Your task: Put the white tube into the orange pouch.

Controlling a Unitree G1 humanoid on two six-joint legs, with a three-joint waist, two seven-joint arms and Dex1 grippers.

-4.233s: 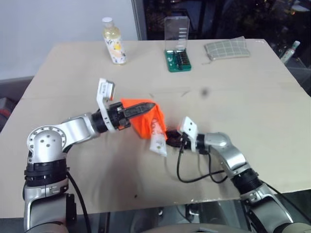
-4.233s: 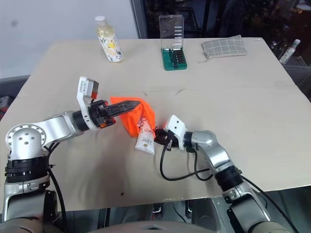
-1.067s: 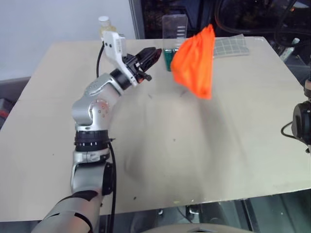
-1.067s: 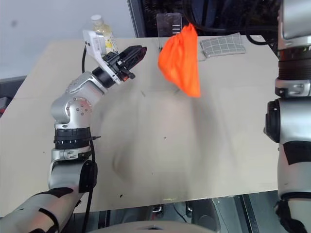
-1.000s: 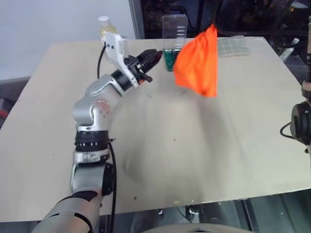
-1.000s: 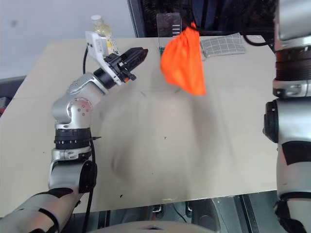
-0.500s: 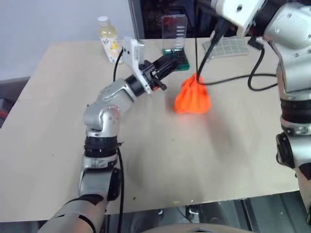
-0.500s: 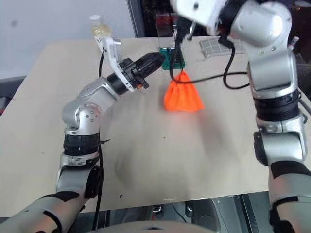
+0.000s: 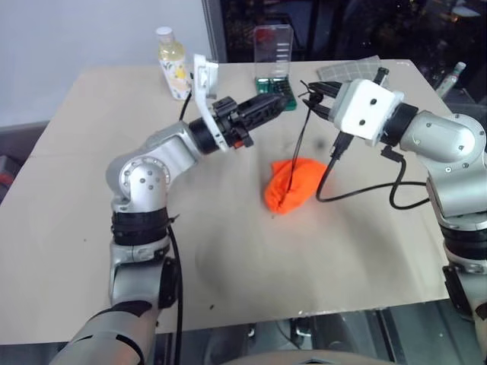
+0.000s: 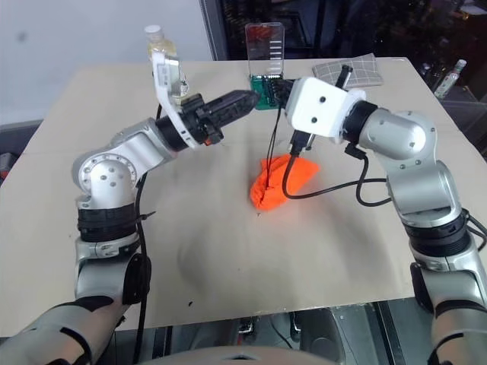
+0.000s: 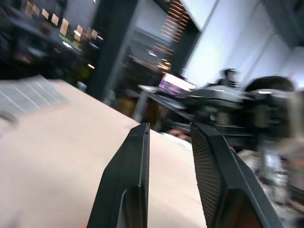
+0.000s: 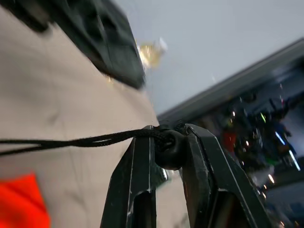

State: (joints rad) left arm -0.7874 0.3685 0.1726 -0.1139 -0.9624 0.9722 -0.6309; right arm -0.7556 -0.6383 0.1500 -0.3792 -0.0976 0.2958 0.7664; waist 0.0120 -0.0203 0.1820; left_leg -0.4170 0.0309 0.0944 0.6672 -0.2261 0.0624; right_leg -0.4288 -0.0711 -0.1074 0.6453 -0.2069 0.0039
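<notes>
The orange pouch (image 9: 293, 182) lies slumped on the tan table (image 9: 99, 228) near its middle. Its thin black cord (image 9: 300, 133) runs up from it to my right gripper (image 9: 310, 93). That gripper hangs over the pouch and is shut on the cord's black stopper bead (image 12: 168, 149). A corner of the pouch (image 12: 21, 204) appears in the right wrist view. My left gripper (image 9: 286, 102) hovers level, up and to the left of the pouch. Its two fingers (image 11: 135, 175) stand slightly apart with nothing between them. The white tube is hidden from view.
At the table's back edge stand a bottle of yellowish liquid (image 9: 172, 65), a green bit case with a clear lid (image 9: 275, 68) and a grey checked pouch (image 9: 350, 71). A black cable (image 9: 358, 194) loops from my right wrist onto the table.
My right arm has come down with the cord, and the pouch has gone from hanging in the air to lying slumped on the table. My left gripper has drawn back slightly and rolled.
</notes>
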